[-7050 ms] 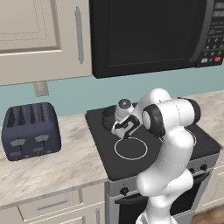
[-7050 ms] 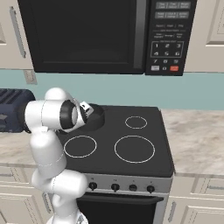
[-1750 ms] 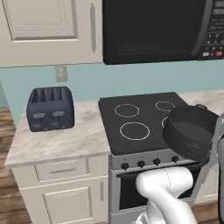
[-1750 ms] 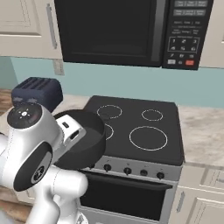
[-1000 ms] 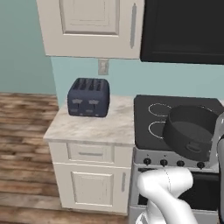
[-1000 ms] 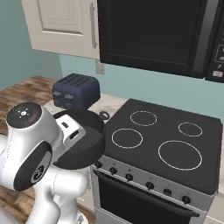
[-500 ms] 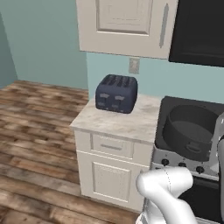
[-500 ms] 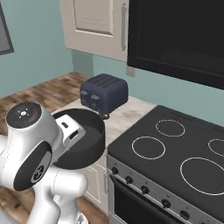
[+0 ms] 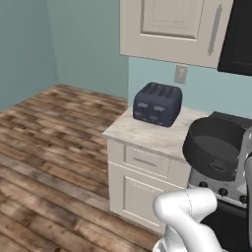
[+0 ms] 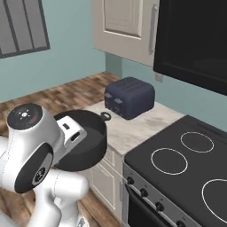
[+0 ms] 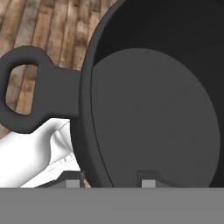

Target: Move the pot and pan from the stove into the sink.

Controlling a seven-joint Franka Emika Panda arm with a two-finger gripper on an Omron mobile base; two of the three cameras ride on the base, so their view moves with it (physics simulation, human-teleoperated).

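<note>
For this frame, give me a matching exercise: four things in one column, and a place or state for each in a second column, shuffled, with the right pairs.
Things:
1. pot
2. toaster
3. stove
4. wall outlet

Places or states:
A. on the teal wall above the toaster
B. held off the stove, its rim between the fingers
C. white burner rings bare
D. standing on the marbled counter

Pairs: 1-B, 2-D, 3-C, 4-A
</note>
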